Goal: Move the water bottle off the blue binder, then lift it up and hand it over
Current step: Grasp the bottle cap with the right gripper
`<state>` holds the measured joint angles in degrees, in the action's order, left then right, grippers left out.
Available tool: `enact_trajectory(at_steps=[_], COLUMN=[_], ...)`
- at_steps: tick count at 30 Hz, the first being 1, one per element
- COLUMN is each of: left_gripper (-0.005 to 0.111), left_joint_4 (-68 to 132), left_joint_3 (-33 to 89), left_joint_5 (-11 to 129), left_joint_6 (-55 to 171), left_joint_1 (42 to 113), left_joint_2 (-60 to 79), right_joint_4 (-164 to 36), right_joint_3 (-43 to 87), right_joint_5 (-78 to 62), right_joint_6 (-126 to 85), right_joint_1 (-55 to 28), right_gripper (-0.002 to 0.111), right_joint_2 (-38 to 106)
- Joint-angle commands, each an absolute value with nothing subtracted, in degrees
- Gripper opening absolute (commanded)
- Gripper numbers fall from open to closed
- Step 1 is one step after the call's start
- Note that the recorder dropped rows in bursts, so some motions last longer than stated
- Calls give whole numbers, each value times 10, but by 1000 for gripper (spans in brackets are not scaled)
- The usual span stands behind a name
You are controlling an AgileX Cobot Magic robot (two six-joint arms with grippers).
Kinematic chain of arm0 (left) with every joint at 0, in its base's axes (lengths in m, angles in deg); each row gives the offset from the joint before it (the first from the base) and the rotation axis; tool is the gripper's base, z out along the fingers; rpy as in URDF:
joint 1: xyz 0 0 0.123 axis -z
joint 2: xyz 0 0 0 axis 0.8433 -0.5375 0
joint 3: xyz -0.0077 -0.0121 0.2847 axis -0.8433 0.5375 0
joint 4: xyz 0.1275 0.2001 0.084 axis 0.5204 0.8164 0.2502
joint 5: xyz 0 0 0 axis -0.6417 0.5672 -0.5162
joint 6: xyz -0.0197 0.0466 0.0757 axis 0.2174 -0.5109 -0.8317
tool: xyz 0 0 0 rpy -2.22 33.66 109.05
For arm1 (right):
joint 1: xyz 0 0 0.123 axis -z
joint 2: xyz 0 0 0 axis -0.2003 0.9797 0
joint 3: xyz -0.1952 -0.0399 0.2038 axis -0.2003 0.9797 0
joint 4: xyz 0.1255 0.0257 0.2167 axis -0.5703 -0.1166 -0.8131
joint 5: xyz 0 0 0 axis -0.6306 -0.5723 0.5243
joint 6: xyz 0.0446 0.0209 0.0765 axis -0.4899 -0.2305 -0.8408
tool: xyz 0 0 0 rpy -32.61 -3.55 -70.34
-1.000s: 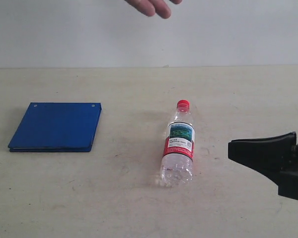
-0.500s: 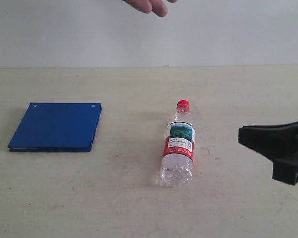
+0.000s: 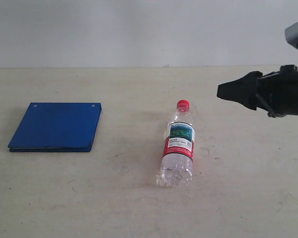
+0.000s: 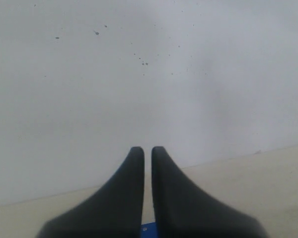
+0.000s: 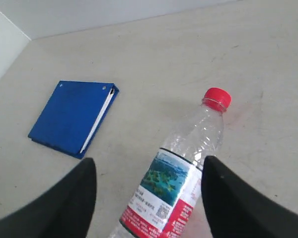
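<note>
Right gripper point(image 3: 226, 92): black, jaws spread wide, holding nothing; in the exterior view it hangs in the air above the table point(image 3: 139, 208), up and to the right of the water bottle point(image 3: 179, 144) and clear of it. In its own wrist view the right gripper point(image 5: 149, 171) shows both jaws set well apart, with the water bottle point(image 5: 186, 161) framed between them in the picture but untouched. Left gripper point(image 4: 147, 149): black, jaws drawn together with only a thin slit between them, nothing held; it faces a pale speckled wall point(image 4: 139, 74) with a strip of table point(image 4: 268, 168) below. A blue sliver point(image 4: 148, 229) shows low between the jaw bases, too small to identify. Water bottle: clear plastic, red-capped, with a red, white and green-blue label; it lies on its side on the bare table near the centre of the exterior view, off the binder. Blue binder point(image 3: 54, 126): flat, deep blue, two small silver rivets along its far edge; it lies closed on the table, well apart from the bottle, to its left in the exterior view. The right wrist view shows the blue binder point(image 5: 72, 116) with white pages visible along its open side. Table: pale beige, lightly scuffed.
</note>
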<state>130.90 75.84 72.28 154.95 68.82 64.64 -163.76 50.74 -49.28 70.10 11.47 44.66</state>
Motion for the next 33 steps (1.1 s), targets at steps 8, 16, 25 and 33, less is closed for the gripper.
enact_trajectory(at_steps=[8,16,25,33], left_gripper=[4,4,4,4], left_joint_4=[1194,1237,1237,1237], left_joint_3=[756,756,756,756], left_joint_5=[612,566,556,496], left_joint_6=[1714,1702,1702,1702], left_joint_1=[686,686,686,686], left_joint_2=[649,649,649,649], right_joint_4=[-1642,-1622,-1559,-1524], right_joint_3=[304,148,110,110], right_joint_5=[-516,-463,-406,-447], right_joint_6=[638,580,517,485], right_joint_1=[98,59,36,35], right_gripper=[55,55,55,55], right_joint_2=[711,851,888,911])
